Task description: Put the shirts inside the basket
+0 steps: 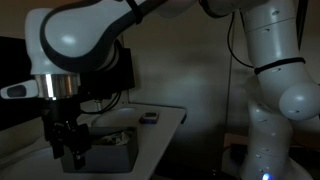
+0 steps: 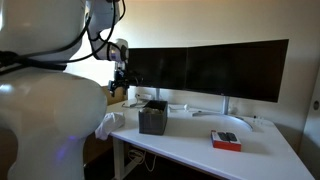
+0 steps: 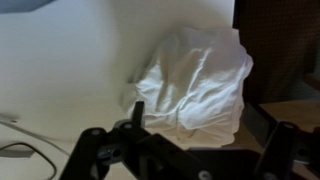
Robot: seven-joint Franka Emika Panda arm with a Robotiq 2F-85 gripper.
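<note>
A crumpled white shirt lies on the white desk, at the desk's left end in an exterior view. A small dark basket stands on the desk just beside the shirt and also shows in the dim exterior view. My gripper hangs above the shirt with its fingers spread, open and empty, not touching the cloth. It also shows in both exterior views. Only one shirt is in view.
Two wide dark monitors stand along the back of the desk. A red and black flat object lies toward the right. A small dark object sits near the desk edge. A cable lies on the desk.
</note>
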